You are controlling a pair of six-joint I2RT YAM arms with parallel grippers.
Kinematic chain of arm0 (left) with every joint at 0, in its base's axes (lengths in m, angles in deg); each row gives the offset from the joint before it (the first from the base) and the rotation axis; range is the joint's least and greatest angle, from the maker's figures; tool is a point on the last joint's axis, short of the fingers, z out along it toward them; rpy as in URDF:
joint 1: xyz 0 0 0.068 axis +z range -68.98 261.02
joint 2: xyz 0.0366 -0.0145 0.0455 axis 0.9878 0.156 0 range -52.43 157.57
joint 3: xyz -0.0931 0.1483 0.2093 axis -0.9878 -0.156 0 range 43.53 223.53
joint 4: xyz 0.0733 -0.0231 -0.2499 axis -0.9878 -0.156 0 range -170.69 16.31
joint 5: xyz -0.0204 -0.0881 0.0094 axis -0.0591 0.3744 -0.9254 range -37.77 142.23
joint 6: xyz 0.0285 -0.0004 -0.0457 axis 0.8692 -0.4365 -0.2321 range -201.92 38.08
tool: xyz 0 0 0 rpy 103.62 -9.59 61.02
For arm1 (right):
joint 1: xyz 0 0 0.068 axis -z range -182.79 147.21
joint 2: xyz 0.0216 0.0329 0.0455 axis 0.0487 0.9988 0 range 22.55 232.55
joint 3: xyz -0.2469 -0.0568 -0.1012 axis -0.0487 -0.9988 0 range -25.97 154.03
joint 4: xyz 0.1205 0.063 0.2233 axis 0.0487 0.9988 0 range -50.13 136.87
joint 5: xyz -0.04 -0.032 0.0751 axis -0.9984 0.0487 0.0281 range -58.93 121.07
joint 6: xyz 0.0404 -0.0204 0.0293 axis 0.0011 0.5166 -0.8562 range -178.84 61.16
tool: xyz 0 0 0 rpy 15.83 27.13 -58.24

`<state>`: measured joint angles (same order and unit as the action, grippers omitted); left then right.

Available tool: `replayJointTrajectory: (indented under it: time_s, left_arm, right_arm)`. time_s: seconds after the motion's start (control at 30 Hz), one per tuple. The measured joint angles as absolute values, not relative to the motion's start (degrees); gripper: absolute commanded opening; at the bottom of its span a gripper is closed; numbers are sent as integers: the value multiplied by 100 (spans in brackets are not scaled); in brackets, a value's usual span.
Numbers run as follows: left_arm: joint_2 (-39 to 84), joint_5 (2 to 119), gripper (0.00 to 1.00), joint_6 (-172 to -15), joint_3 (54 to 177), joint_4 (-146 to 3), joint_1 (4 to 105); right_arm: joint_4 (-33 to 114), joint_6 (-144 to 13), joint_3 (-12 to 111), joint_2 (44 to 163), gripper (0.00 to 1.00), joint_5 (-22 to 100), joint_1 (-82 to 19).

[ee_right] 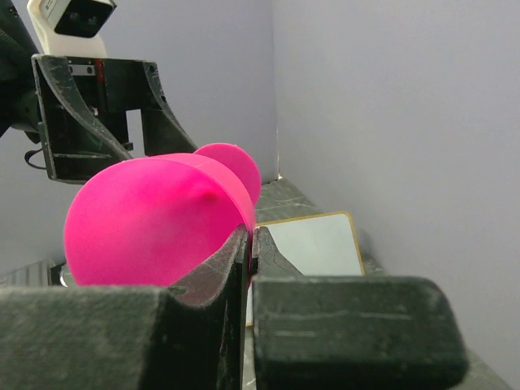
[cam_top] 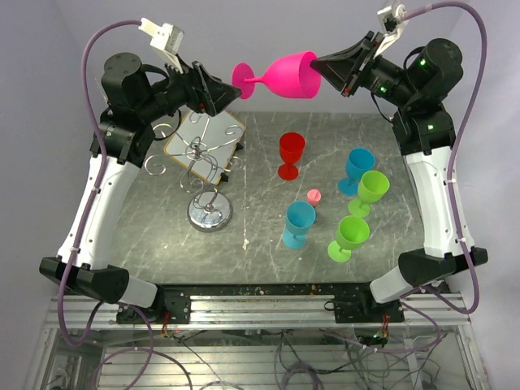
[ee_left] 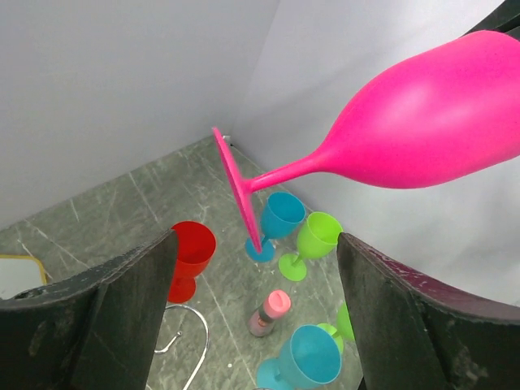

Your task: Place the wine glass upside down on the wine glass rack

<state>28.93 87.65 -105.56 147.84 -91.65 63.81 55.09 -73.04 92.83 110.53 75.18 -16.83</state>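
A pink wine glass (cam_top: 288, 75) hangs sideways high above the back of the table, foot pointing left. My right gripper (cam_top: 321, 67) is shut on the glass's rim (ee_right: 154, 219), one finger inside the bowl and one outside. My left gripper (cam_top: 231, 91) is open, and the glass's round foot (ee_left: 236, 191) stands just ahead of its fingertips, in line with the gap, without touching them. The silver wire wine glass rack (cam_top: 203, 166) stands on its disc base (cam_top: 210, 213) at the left of the table, below the left gripper. One of its hooks (ee_left: 183, 333) shows in the left wrist view.
A white board with a wooden frame (cam_top: 205, 130) lies behind the rack. On the right half stand a red glass (cam_top: 291, 154), two blue glasses (cam_top: 357, 169) (cam_top: 299, 223), two green glasses (cam_top: 371, 191) (cam_top: 351, 236) and a small pink-capped bottle (cam_top: 314, 197).
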Motion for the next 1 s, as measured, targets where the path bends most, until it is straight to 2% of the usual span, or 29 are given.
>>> replayJointTrajectory:
  time_s: [0.13, 0.33, 0.67, 0.87, 1.0]
  left_arm:
    - [2930, 8763, 76, -10604, 14784, -9127, 6342]
    - [3055, 8741, 72, -10600, 14784, -9130, 6316]
    - [3160, 8743, 41, -10621, 14771, -9123, 6309]
    - [3160, 8745, 37, -10619, 14728, -9101, 6292]
    - [3160, 8745, 30, -10621, 14673, -9097, 6289]
  right_arm:
    - [5516, -7269, 9246, 11055, 0, 7503, -1777]
    - [5509, -7260, 9246, 11062, 0, 7529, -1847]
    - [5470, -7301, 9246, 11208, 0, 7573, -1878]
    - [5468, -7301, 9246, 11230, 0, 7597, -1900]
    - [5444, -7308, 9246, 11230, 0, 7641, -1900]
